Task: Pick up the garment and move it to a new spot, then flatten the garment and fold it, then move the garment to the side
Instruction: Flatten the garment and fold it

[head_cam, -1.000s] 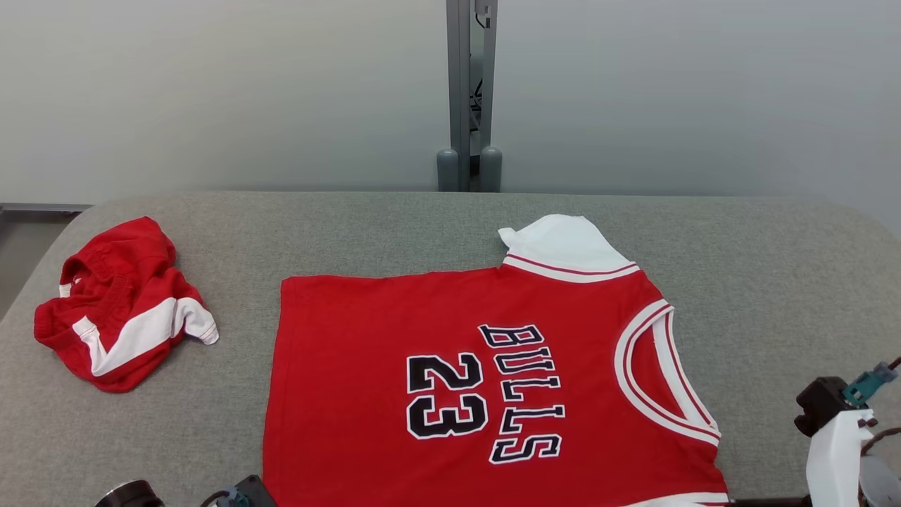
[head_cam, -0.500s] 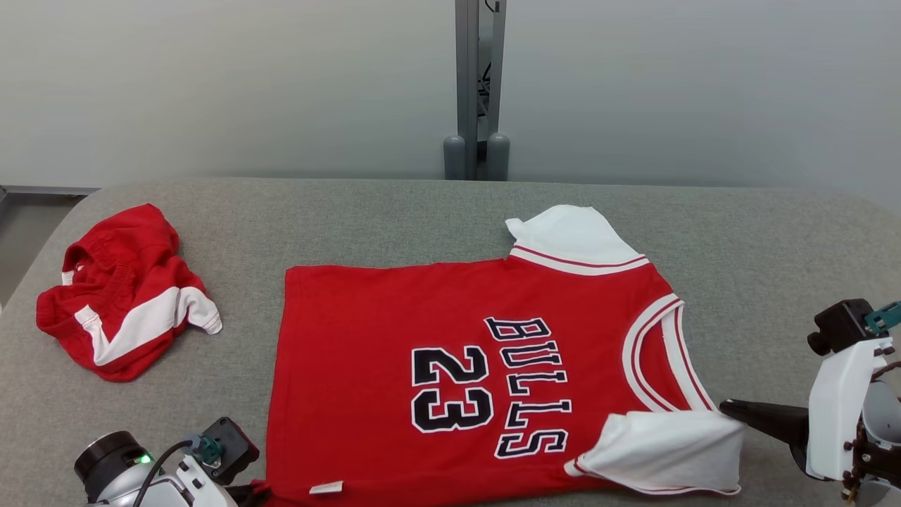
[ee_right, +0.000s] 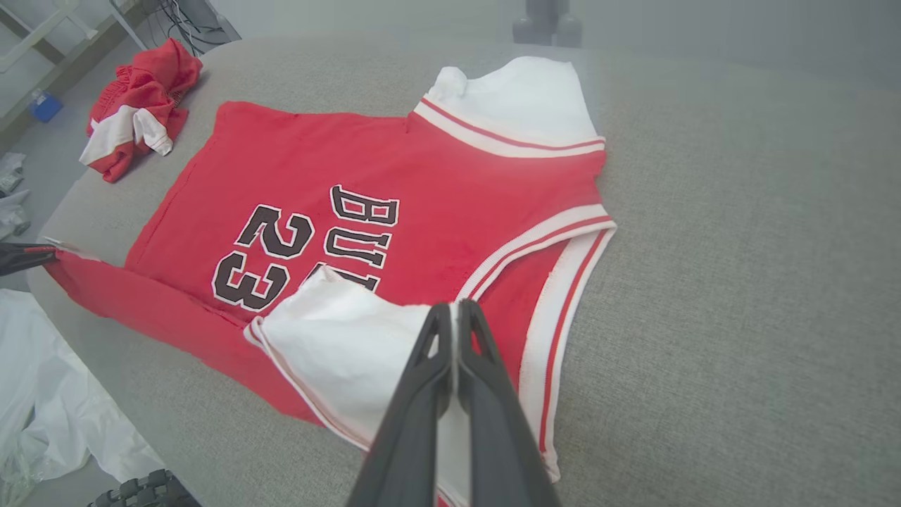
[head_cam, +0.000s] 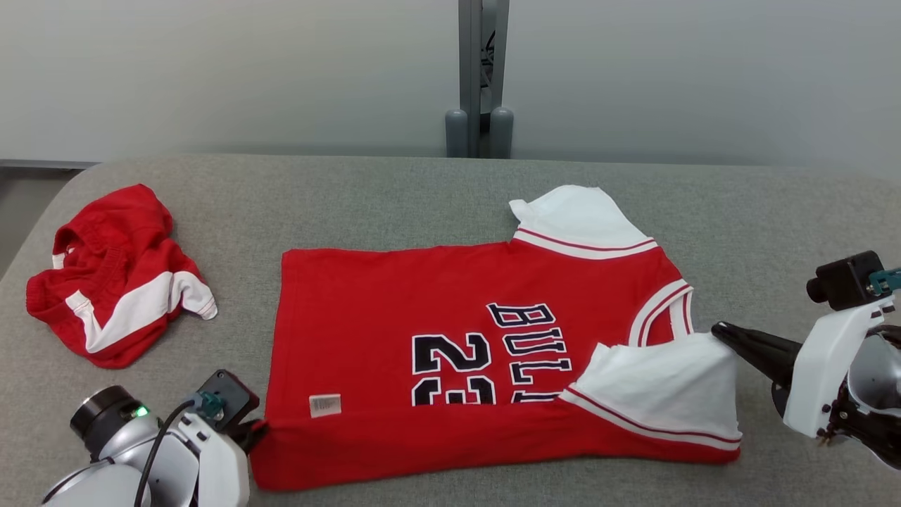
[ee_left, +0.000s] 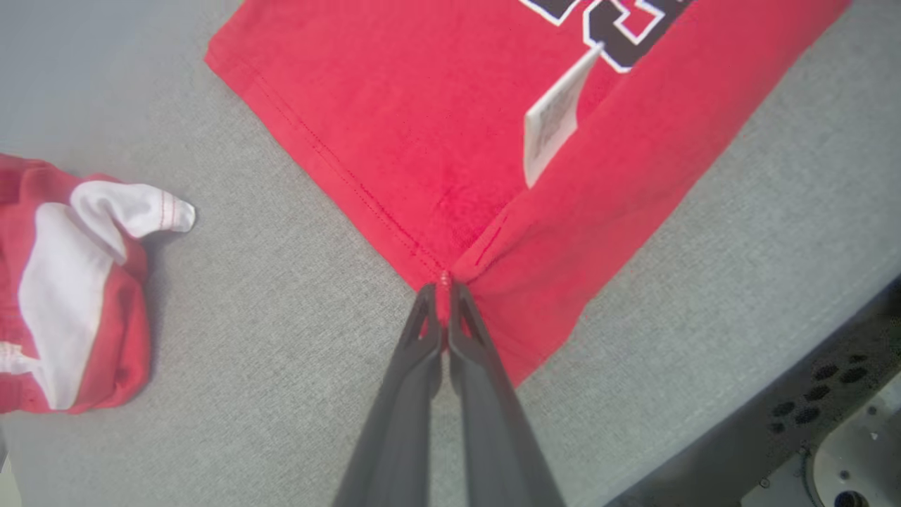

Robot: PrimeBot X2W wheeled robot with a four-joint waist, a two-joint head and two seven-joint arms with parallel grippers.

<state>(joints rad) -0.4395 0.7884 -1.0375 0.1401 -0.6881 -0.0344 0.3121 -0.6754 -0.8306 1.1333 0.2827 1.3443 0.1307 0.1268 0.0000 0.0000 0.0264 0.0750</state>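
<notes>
Well to the left of the jersey [head_cam: 352, 317], a crumpled pair of red-and-white shorts [head_cam: 112, 296] lies apart on its own. At the jersey's near left corner the left gripper [ee_left: 442, 290] is clenched on the hem, its fingers pinched tight on the red cloth. The jersey itself sits mid-worktop, spread flat with number and lettering up, hem to the left and neck to the right. Its near long edge is raised and turned over, so a care label shows and the lower part of the number is covered. At the jersey's near right corner the right gripper [ee_right: 454, 310] grasps the white sleeve, doubled onto the lettering. By my reckoning the moving and flattening are done and the first fold is half made. Finishing it, any further folds and the shift aside remain. The worktop [head_cam: 394, 197] is padded grey fabric with rounded corners. Beyond the jersey stands a pale wall split by a grey post [head_cam: 481, 70].
</notes>
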